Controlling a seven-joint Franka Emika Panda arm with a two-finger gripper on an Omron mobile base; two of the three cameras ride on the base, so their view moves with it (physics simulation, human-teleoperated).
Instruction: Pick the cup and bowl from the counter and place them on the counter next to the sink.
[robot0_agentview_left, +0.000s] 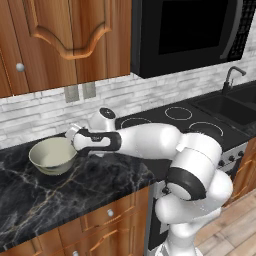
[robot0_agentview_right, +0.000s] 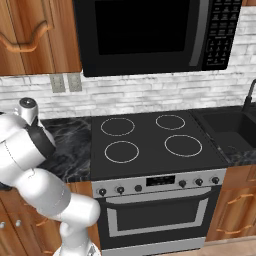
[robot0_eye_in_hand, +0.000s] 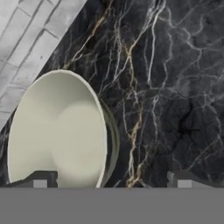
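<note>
One bowl (robot0_agentview_left: 52, 155) is seen on the black marble counter (robot0_agentview_left: 75, 195), left of the stovetop (robot0_agentview_right: 150, 137) and well apart from the sink (robot0_agentview_left: 230, 107). The gripper (robot0_eye_in_hand: 111, 180) is held wide open above it, with nothing gripped. In the hand view, the bowl's near rim lies between the fingertips (robot0_eye_in_hand: 40, 179) — one tip over the pale inside, the other over bare counter.
</note>
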